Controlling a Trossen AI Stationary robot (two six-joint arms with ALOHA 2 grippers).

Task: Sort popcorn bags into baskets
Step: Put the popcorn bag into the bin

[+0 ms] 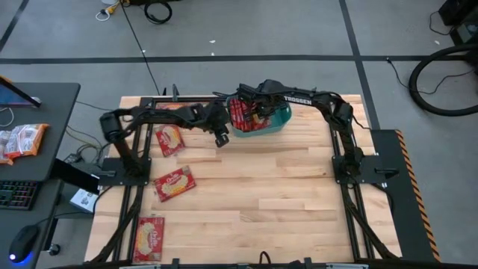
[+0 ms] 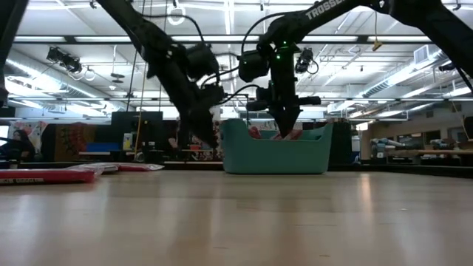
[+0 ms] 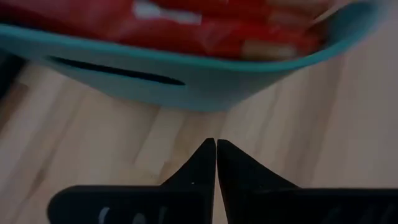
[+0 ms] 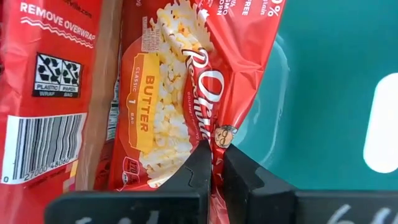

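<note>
On the wooden table, the right gripper pinches a popcorn bag inside the far basket; the left gripper, fingers together, hovers beside it.

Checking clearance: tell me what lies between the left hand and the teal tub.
Only bare wooden table separates the shut left hand from the teal tub, as the left wrist view shows.

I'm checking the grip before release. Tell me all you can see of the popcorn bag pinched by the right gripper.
The red glossy popcorn bag has a yellow panel reading "Butter", a popcorn picture and white script. It is creased, standing on edge inside the teal plastic tub, against another red bag showing a barcode. The right gripper is shut on its crumpled edge.
</note>
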